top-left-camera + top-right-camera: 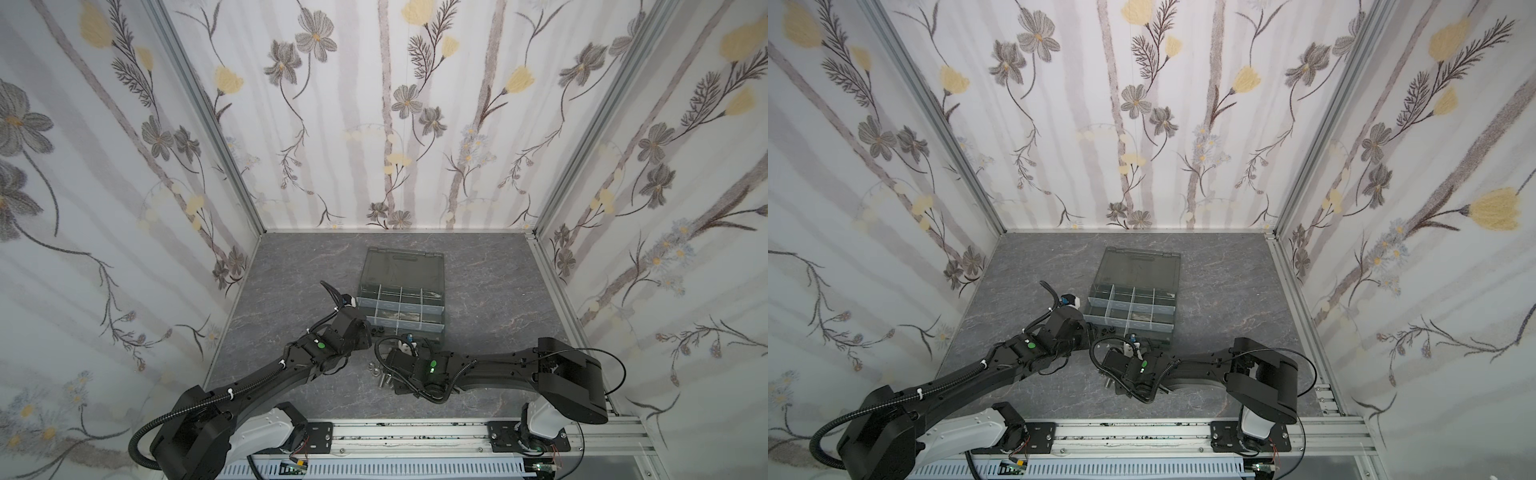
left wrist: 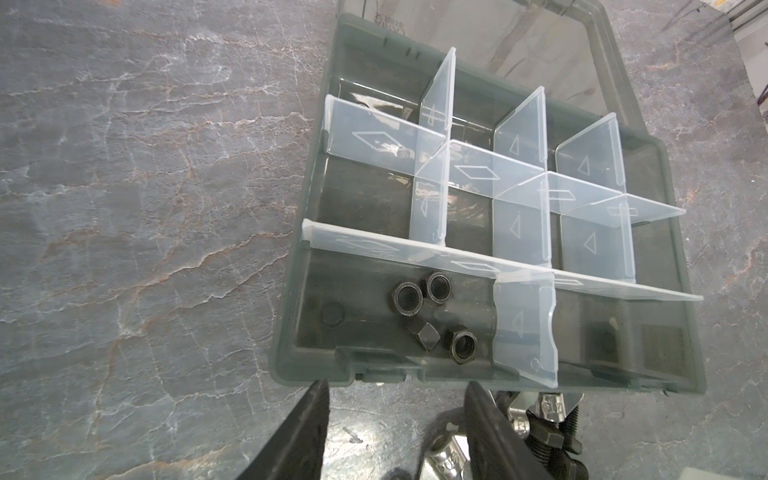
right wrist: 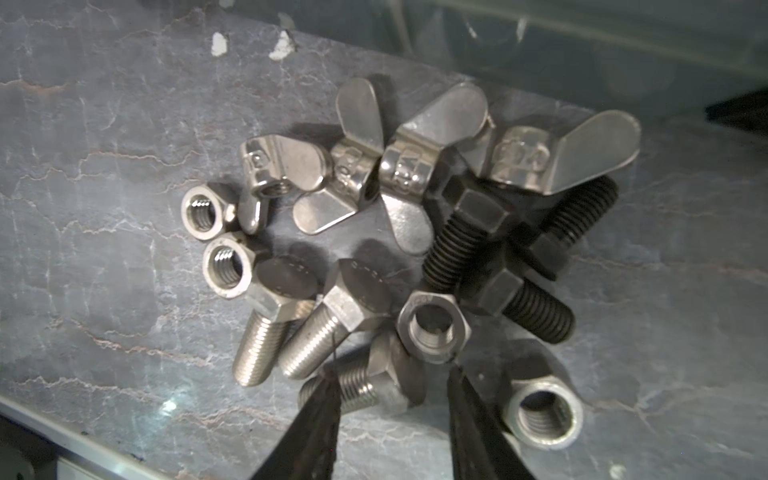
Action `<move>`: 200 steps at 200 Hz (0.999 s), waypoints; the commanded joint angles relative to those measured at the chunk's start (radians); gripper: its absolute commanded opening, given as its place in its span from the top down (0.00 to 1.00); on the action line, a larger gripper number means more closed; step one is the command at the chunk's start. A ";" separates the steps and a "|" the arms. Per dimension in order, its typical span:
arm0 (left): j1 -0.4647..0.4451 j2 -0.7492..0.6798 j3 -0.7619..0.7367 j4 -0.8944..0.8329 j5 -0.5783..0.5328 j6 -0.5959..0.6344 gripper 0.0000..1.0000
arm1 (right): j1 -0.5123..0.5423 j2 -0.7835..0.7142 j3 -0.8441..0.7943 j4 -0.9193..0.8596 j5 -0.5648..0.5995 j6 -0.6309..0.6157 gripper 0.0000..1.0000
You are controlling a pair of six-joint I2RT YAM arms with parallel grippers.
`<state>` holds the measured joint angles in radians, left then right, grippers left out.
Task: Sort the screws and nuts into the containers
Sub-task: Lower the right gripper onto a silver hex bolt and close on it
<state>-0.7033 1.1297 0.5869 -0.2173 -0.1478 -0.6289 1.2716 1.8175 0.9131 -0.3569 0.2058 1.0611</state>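
Note:
The dark grey organiser case [image 1: 444, 307] lies open mid-table, its containers split by pale dividers [image 2: 519, 199]. Several black nuts [image 2: 432, 316] lie in its front corner compartment. My left gripper [image 2: 395, 415] hangs open just in front of the case's edge, with a silver wing nut partly in view between its fingers. In the right wrist view a pile lies on the table: silver screws [image 3: 328, 328], black screws [image 3: 457, 241], wing nuts [image 3: 415, 166] and hex nuts [image 3: 432, 328]. My right gripper [image 3: 390, 399] stands open astride one silver screw [image 3: 374, 386]. In both top views the wrists hide both grippers.
The smoky lid [image 1: 403, 264] lies flat behind the case. Loose silver parts [image 1: 380, 374] show beside the right wrist. Papered walls close in three sides, and an aluminium rail [image 1: 415, 432] runs along the table's front.

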 commanded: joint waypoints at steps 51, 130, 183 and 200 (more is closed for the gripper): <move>0.005 -0.005 0.004 0.018 0.002 -0.015 0.45 | 0.013 -0.021 0.068 -0.103 0.058 -0.061 0.49; 0.009 -0.007 -0.007 0.019 0.011 -0.021 0.45 | 0.066 -0.022 0.057 -0.058 -0.002 -0.056 0.50; 0.010 -0.017 -0.018 0.021 0.024 -0.033 0.45 | 0.052 0.004 0.020 -0.035 -0.016 -0.015 0.54; 0.009 -0.029 -0.026 0.021 0.019 -0.035 0.45 | 0.045 0.003 0.020 -0.031 -0.013 -0.016 0.54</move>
<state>-0.6956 1.1160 0.5694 -0.2134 -0.1215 -0.6483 1.3239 1.8164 0.9348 -0.4255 0.1829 1.0203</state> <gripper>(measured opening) 0.553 0.461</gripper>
